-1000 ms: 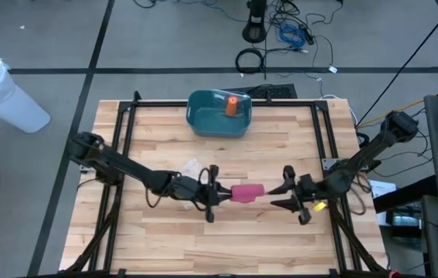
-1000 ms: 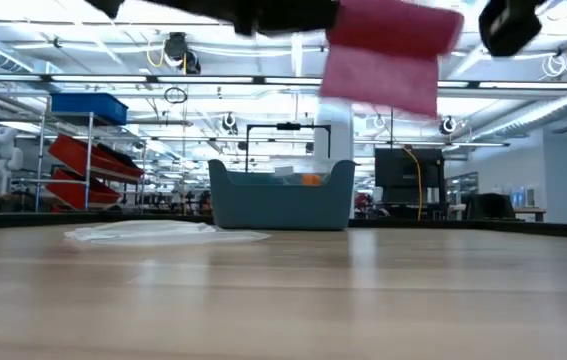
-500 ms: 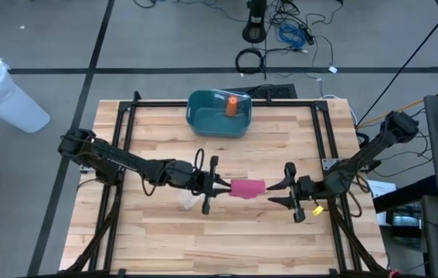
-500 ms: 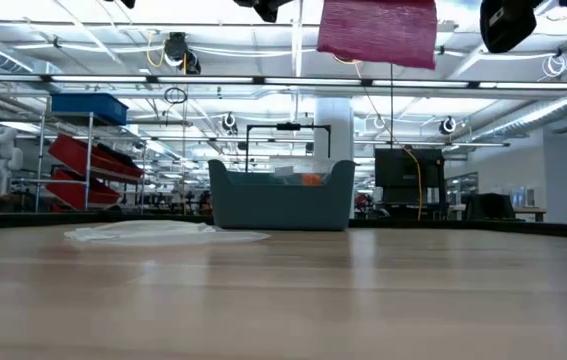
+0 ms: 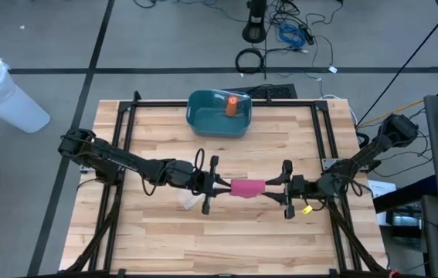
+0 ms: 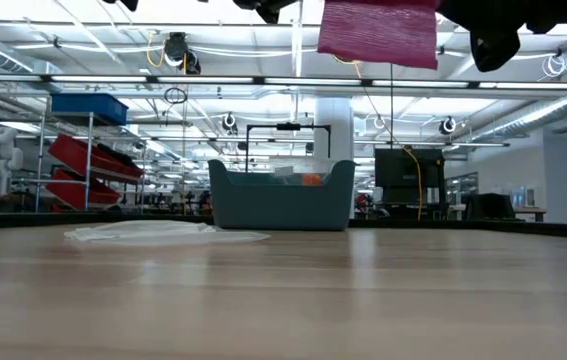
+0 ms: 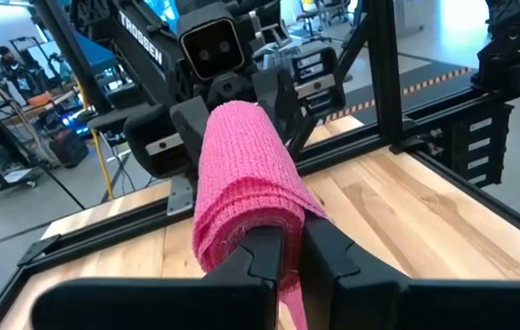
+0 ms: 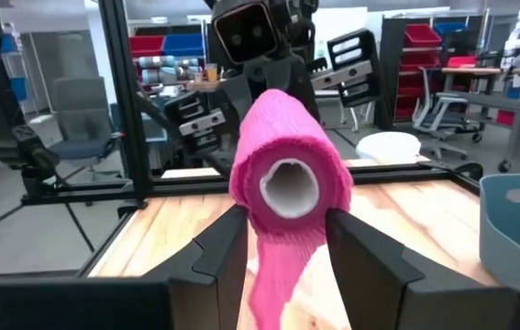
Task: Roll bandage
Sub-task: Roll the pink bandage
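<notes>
Your pink bandage roll [image 5: 247,188] hangs in the air above the middle of the wooden bench [image 5: 164,239], lifted well clear of the boards, with one claw at each end.

The left claw [image 5: 220,185] is closed on the roll's near end: in the left wrist view its two dark fingers [image 7: 261,258] pinch together on the loose edge of the bandage [image 7: 241,183], and a strip of the pink cloth slips down between them.

The right claw [image 5: 274,188] meets the other end. In the right wrist view you see the roll end-on [image 8: 289,174], its hollow pale core facing the camera, sitting between the two fingers [image 8: 223,247], which stand parted on either side of it. They look close against the cloth, but you cannot tell for certain from here whether they press it or only flank it. A loose tail of bandage hangs down from the roll between them.

From the low view the roll [image 6: 377,32] shows at the top of the picture, with dark parts of both arms beside it.

Further back on the bench sits a teal bin [image 5: 218,113] with an orange object [image 5: 232,106] inside. A crumpled clear plastic wrapper [image 5: 189,202] lies on the boards under the left arm.
</notes>
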